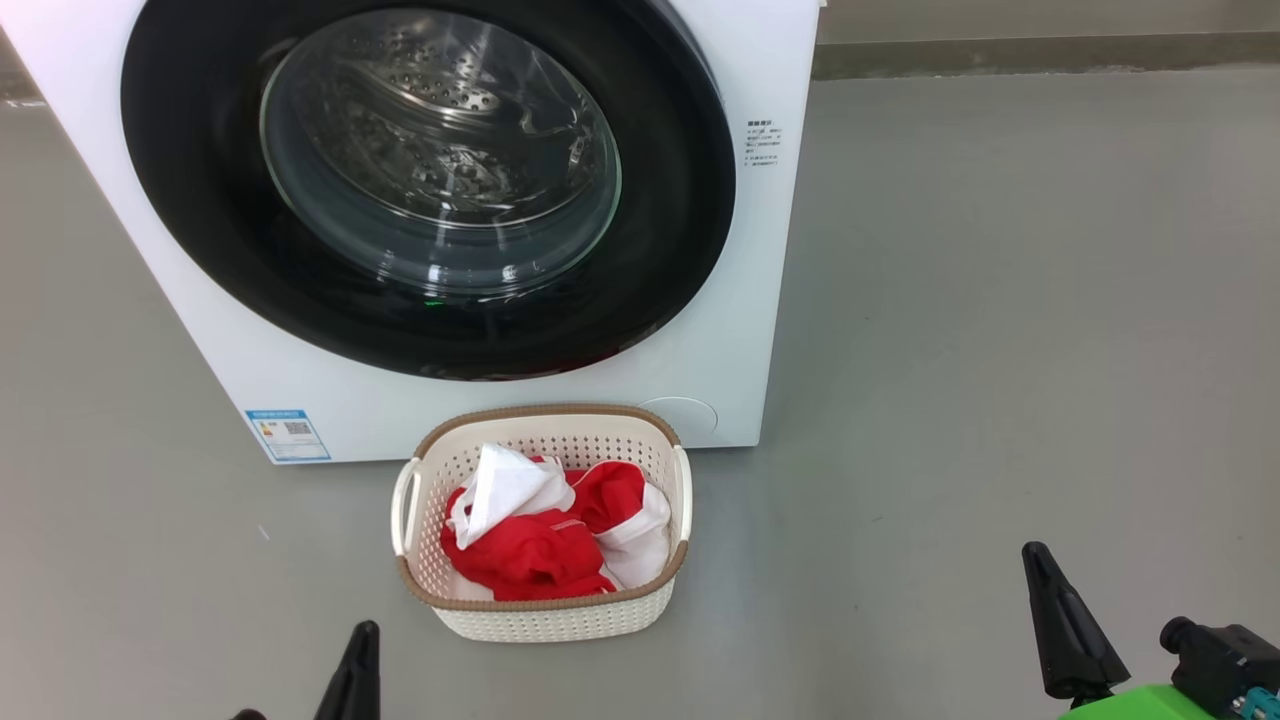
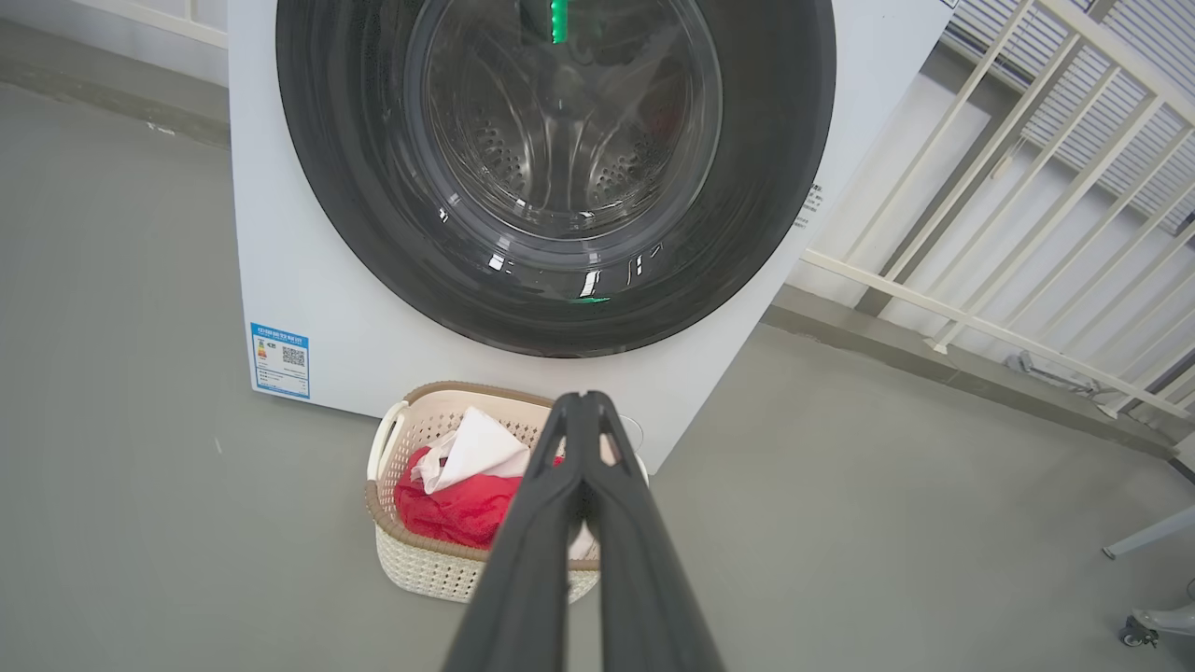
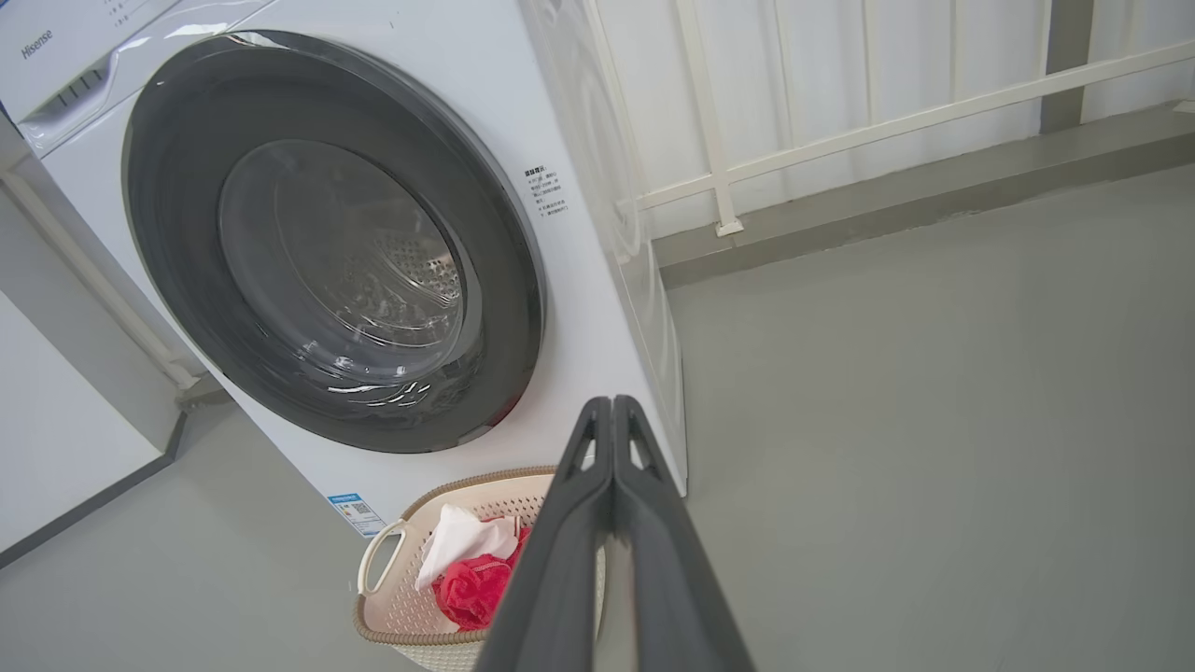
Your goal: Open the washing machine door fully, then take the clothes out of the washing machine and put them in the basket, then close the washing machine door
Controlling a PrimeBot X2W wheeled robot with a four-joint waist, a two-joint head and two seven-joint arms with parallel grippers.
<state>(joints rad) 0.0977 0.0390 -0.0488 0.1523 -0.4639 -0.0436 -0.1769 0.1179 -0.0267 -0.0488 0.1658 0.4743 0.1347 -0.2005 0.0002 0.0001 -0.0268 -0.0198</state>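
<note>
- Both grippers look fully closed from my station. The left gripper (image 2: 583, 399) has its two dark fingers pressed tip to tip with nothing between them.
- It's the same for the right gripper (image 3: 611, 403): its fingers touch along their length and hold nothing.
- On my head feed the left one pokes up at the lower left and the right one at the lower right. Both are over bare floor (image 1: 1000, 350) and apart from the basket (image 1: 545, 410).
- The washing machine door (image 1: 430, 170) sits flush against the front of the washing machine (image 1: 760, 330), so it is closed. The perforated steel drum (image 1: 430, 110) shows through the glass.
- The clothes (image 1: 540, 550) lie bunched inside the basket, red with white panels, and one white fold stands up at the left.
- The basket stands upright on the floor just in front of the machine, below the door, with the blue label sticker (image 1: 288, 435) near it to the left.
- A pale railing (image 2: 980, 327) runs beside the machine in my left wrist feed.
</note>
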